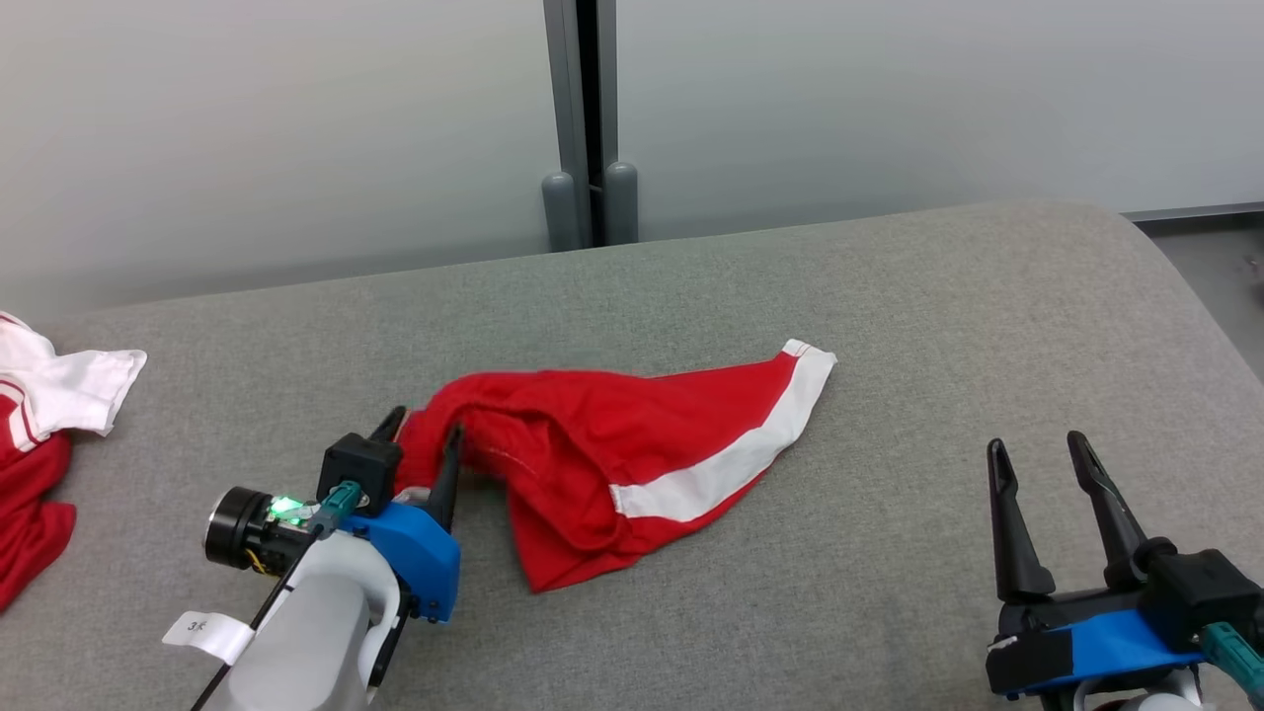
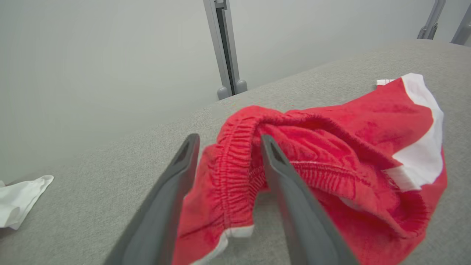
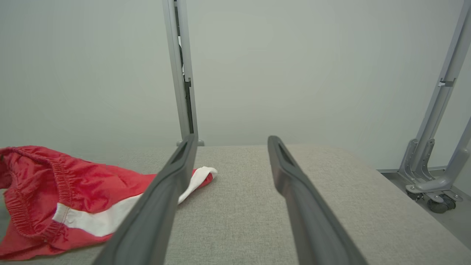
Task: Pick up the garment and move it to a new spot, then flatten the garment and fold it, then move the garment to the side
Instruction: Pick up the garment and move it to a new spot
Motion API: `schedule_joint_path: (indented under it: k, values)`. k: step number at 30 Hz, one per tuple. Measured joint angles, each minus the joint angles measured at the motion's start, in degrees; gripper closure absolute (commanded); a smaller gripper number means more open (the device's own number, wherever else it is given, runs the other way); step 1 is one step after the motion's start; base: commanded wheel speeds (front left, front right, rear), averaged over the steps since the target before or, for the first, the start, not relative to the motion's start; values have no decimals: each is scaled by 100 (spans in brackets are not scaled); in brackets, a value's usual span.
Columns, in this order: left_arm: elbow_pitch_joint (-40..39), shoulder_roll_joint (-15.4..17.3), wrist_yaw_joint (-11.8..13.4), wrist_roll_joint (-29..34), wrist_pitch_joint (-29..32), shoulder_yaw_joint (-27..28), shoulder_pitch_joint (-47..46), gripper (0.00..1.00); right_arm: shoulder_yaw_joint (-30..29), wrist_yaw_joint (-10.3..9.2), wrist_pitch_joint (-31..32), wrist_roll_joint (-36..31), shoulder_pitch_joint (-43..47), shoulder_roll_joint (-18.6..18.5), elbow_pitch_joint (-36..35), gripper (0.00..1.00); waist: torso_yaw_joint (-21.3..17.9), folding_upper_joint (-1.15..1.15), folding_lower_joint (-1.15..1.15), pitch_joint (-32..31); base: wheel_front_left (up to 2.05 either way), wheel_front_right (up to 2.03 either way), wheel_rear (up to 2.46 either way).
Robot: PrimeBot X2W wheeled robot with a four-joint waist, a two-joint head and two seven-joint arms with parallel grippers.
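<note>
Pose: left claw (image 1: 425, 423) low, parted astride red shorts (image 1: 632, 434) | right claw (image 1: 1036, 441) pointing forward, released, empty, well apart

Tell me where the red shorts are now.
In the head view, the red shorts lie in the middle of the grey table, waistband between the fingers of the left gripper.

Well left of the red shorts (image 1: 612, 444), a second red-and-white garment (image 1: 39, 434) is cut off by the head view's edge. The left gripper (image 1: 427, 420) covers part of the shorts' waistband end there. The white tag (image 1: 205, 632) on its forearm (image 1: 306, 632) is too small to read. The right wrist view's edge crops the shorts
</note>
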Motion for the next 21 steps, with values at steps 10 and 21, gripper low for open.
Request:
schedule_joint_path:
  k: [10, 21]
  values:
    - [-312, -133, -155, -411, -1, 565, 487, 0, -41, 0, 0, 63, 25, -1, 30, 0, 95, 0, 0, -65, 0, 0, 0]
    - [-1795, -324, -19, -199, -7, 1134, 1658, 0, -208, 0, 0, 48, 155, -2, 60, 0, 488, 0, 0, -188, 0, 0, 0]
